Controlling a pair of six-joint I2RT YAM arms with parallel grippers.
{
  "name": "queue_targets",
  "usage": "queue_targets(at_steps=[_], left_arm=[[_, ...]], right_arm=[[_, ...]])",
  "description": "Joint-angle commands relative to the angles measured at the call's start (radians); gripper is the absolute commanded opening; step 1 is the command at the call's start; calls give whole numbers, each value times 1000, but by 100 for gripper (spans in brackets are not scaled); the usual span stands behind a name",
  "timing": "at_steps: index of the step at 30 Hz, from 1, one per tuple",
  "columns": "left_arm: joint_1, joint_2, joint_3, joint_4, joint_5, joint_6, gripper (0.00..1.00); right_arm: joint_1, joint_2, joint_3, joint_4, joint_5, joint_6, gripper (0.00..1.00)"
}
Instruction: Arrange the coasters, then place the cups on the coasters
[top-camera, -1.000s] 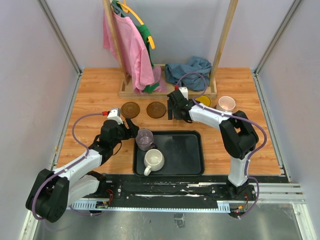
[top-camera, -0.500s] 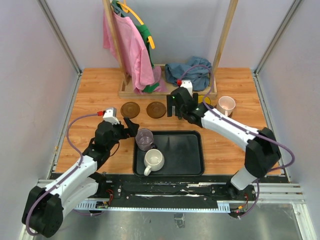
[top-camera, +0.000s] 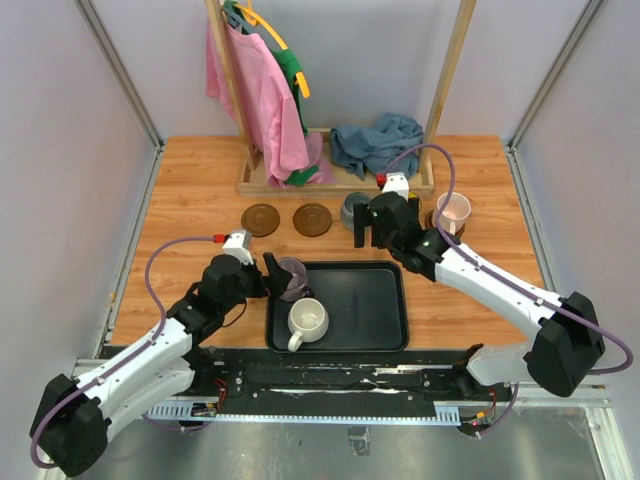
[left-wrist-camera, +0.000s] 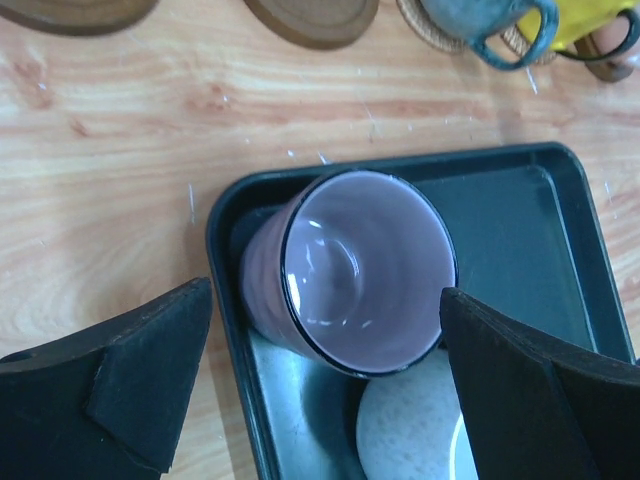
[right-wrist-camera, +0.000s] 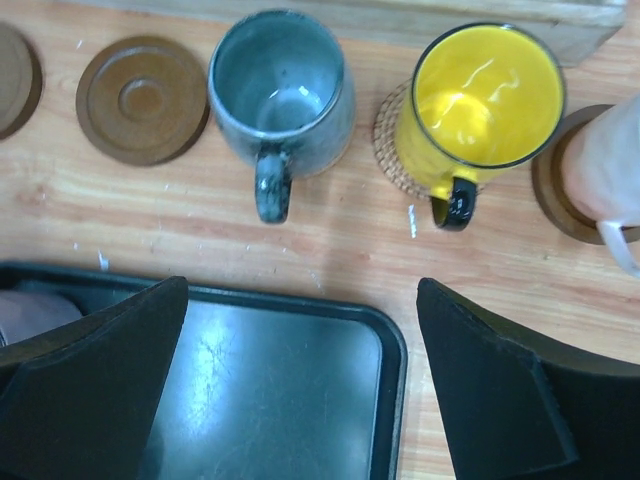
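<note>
Five coasters (top-camera: 312, 219) lie in a row across the table, beyond the tray (top-camera: 365, 300). Three are loaded: the grey mug (right-wrist-camera: 280, 85), the yellow mug (right-wrist-camera: 485, 95) and the pink mug (top-camera: 453, 208), running left to right. The two dark coasters at the left end are bare. Left to do: the purple mug (left-wrist-camera: 365, 265) and the white mug (top-camera: 308, 320), both upright in the tray's left half, go onto those two. By that count the task is a little over half done. The left gripper (left-wrist-camera: 325, 300) is spread wide, one finger on each side of the purple mug with a gap at both (apparently lined up for a grasp, nothing held). The right gripper (right-wrist-camera: 300, 300) is likewise wide and empty, over the tray's far edge near the grey mug. Hard to read: from above, the right arm covers most of the yellow mug. The grey mug's coaster shows only as a woven sliver in the left wrist view. The pink mug is cut off at the edge of the right wrist view. The purple mug's handle is mostly hidden in the left wrist view, and the white mug shows only partly below it.
</note>
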Motion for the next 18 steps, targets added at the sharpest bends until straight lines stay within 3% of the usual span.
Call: queue_targets(at_steps=[1, 11, 18], left_arm=[[-58, -15, 21, -82, -49, -52, 99], [-137, -84, 11, -187, -60, -147, 94], [-142, -85, -13, -156, -123, -161, 85]], right_arm=[[8, -39, -57, 43, -132, -54, 99], [91, -67, -120, 35, -191, -125, 99], [127, -30, -116, 55, -258, -145, 74]])
